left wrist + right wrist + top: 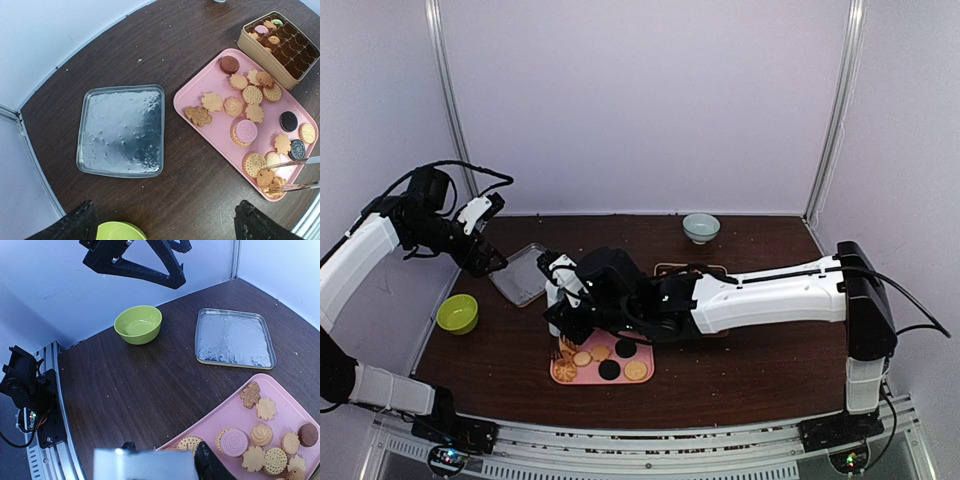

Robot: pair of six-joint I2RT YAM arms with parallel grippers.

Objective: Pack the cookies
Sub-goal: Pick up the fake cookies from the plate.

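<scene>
The cookies lay mostly on a pink tray at the right of the left wrist view. They were tan rounds and leaf and flower shapes, with one pink-topped round, two black rounds and a dark red one at the tray's upper end. A few more, pink, green and tan, sat in the upper-left compartments of a gold tin in the upper right corner of that view, just beyond the tray; its other dark compartments showed no cookies. A shiny square metal tray lay flat on the brown tabletop left of the pink tray, apart from it. A lime green bowl stood at the upper left of the right wrist view, and a pale bowl stood near the back wall in the top view. The left gripper hung above the tabletop with its fingers spread wide. The right gripper reached over the pink tray's edge, holding tongs, their thin metal prongs lying at tan cookies at one corner; whether they pinched one could not be told.
</scene>
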